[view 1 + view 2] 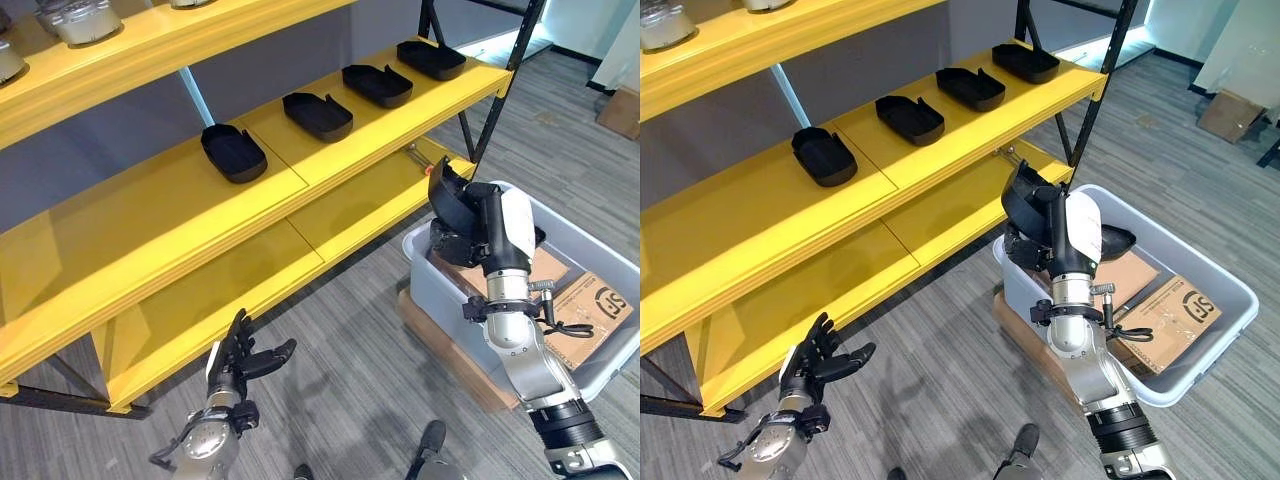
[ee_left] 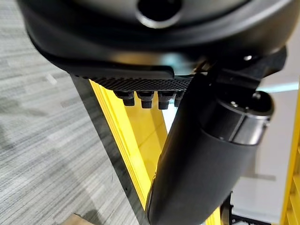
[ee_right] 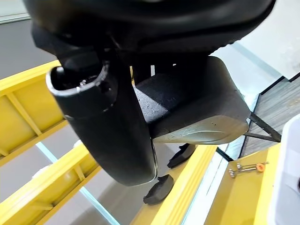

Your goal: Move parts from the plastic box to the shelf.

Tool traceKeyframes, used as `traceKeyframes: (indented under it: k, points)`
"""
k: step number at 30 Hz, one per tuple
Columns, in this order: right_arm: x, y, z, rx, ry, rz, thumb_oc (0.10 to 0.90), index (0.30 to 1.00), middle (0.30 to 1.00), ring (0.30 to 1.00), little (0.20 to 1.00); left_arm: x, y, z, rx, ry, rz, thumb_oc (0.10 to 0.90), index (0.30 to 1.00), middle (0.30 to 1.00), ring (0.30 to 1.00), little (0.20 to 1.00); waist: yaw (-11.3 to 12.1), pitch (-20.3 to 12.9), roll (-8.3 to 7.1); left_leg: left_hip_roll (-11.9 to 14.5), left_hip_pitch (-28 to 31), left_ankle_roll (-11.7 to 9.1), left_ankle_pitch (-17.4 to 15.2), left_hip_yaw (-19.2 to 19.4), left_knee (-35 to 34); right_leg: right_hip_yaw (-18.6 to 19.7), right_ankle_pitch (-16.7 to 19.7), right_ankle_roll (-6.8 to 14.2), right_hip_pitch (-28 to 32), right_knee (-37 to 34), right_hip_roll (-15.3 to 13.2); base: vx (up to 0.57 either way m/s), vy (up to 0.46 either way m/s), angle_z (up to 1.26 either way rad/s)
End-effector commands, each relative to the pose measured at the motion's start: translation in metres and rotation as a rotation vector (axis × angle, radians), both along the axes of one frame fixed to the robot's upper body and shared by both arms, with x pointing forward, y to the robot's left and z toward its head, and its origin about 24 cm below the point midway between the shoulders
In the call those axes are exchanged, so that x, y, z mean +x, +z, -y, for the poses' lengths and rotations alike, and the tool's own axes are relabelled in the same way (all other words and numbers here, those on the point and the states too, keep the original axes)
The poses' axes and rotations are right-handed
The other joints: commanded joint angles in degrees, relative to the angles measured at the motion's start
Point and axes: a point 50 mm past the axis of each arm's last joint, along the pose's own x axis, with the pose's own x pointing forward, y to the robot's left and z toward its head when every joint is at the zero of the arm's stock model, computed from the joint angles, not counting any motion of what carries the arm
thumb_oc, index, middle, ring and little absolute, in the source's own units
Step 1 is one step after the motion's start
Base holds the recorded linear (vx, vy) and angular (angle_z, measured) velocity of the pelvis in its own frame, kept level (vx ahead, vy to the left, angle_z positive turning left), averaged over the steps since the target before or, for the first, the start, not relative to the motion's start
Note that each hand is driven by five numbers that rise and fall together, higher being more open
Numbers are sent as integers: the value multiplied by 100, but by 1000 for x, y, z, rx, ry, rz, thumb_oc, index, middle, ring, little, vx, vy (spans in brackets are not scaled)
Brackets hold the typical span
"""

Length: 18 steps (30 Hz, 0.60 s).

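The right hand (image 1: 470,215) is curled round a black moulded plastic part (image 3: 197,110), thumb against it, holding it above the far left corner of the grey plastic box (image 1: 600,375), just beside the yellow metal shelf (image 1: 330,150); four like black parts (image 1: 318,116) lie in a row on the middle board. The left hand (image 1: 240,362) hangs low over the floor with fingers spread and straight, touching nothing.

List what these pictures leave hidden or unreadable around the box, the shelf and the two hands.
- Plastic box: the right robot hand and its arm cover the inside far left corner in both eye views.
- Held black part: its far side is hidden by the fingers; the right wrist view crops it.
- Top shelf: its jars are cut by the frame edge.
- Left robot hand: open, holding nothing; its wrist view blocks most of the scene.
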Motion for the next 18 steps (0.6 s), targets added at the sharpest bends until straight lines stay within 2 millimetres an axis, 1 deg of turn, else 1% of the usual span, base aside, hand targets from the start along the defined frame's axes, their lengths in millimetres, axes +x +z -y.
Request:
traceKeyframes:
  k: [1,6,9,11,13,14,15,16,17,18]
  points:
    - [-5,66,-8,-44,42,337,400,300,300,300,300,22,43,5,74,-73,237,900,1000,1000,1000,1000,15,-494,-142,-117,-459,374,-279,-335,187,0,-596,720,467,86,-196,-1,92,1]
    - [-3,69,-14,-72,51,343,400,300,300,300,300,22,44,3,75,-55,244,900,1000,1000,1000,1000,90,-519,-294,-350,-485,486,-306,-425,84,-53,-349,862,488,-20,-349,-10,98,4]
    - [-1,71,-15,-79,51,350,400,300,300,300,300,23,45,3,73,-52,252,900,1000,1000,1000,1000,127,-511,-353,-465,-502,550,-312,-478,28,-47,-212,938,479,-22,-439,-23,97,9]
    - [0,73,-18,-86,50,359,400,300,300,300,300,24,48,3,81,-56,264,900,1000,1000,1000,1000,191,-482,-417,-628,-532,645,-331,-599,-15,-58,-58,1017,474,34,-584,-45,164,18]
    - [1,74,-21,-86,54,362,400,300,300,300,300,25,50,2,90,-59,270,900,1000,1000,1000,1000,220,-442,-433,-751,-516,714,-312,-696,-89,-58,-21,1036,459,199,-726,-30,267,49]
    - [1,71,-24,-81,64,349,400,300,300,300,300,26,50,1,114,-64,266,900,1000,1000,1000,1000,167,-361,-403,-857,-429,845,-354,-817,-143,159,-56,1006,284,826,-928,-64,297,91]
    - [1,69,-25,-83,72,341,400,300,300,300,300,28,50,3,124,-74,266,900,1000,1000,1000,1000,72,-292,-426,-915,-455,896,-265,-826,-146,442,38,883,162,973,-917,-44,254,105]
    - [2,69,-26,-86,78,339,400,300,300,300,300,30,51,4,127,-79,271,900,1000,1000,1000,1000,13,-270,-417,-917,-425,901,-260,-884,-162,818,20,836,34,1002,-783,-27,88,93]
    - [4,71,-25,-99,85,340,400,300,300,300,300,34,52,6,127,-93,280,900,1000,1000,1000,1000,-213,-230,-352,-904,-421,884,-195,-1188,-163,2081,-278,655,-218,880,-1,53,68,67]
    - [3,73,-22,-99,78,346,400,300,300,300,300,37,52,6,130,-101,283,900,1000,1000,1000,1000,-255,-202,-339,-913,-427,871,-176,-1306,-163,2425,-429,603,-286,892,284,54,53,140]
